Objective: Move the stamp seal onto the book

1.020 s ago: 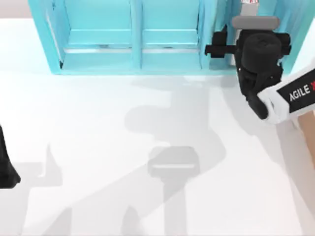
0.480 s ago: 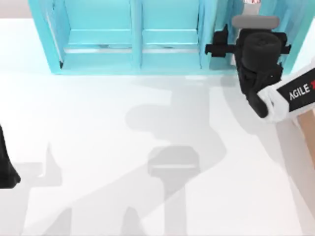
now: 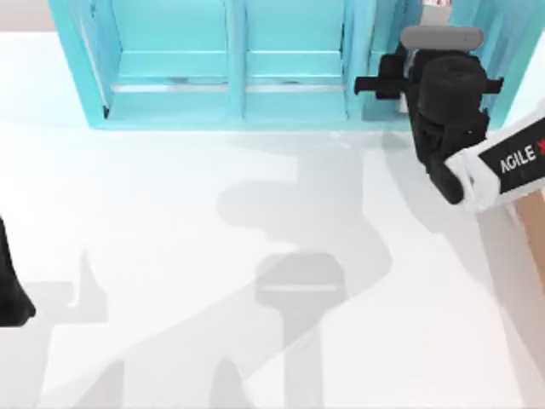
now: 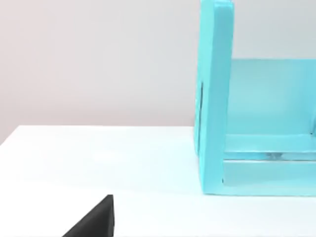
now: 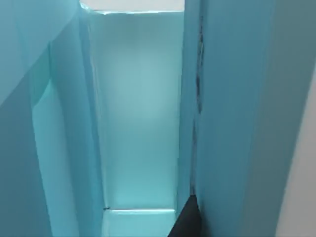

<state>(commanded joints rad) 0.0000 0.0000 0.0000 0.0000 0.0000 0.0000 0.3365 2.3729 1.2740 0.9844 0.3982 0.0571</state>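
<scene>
Turquoise shelf unit [image 3: 230,64] spans twelve o'clock of the white table [image 3: 255,256] in the top view; right gripper [image 3: 400,81] sits at its one-o'clock compartment — finger spread cannot be told. Left arm [image 3: 10,285] parks at nine o'clock. Left wrist view: shelf side wall. Right wrist view: compartment interior — stamp seal's place cannot be told.

You have a plain white table [image 3: 170,221] with a smooth matte top, crossed by soft grey shadows toward its middle and near edge. Along the far edge stands a light turquoise shelf unit [image 3: 234,64] with upright dividers forming open compartments; its end panel rests on the table in the left wrist view. Behind it you see a bare pale grey wall [image 4: 98,59]. Light is even and diffuse.
</scene>
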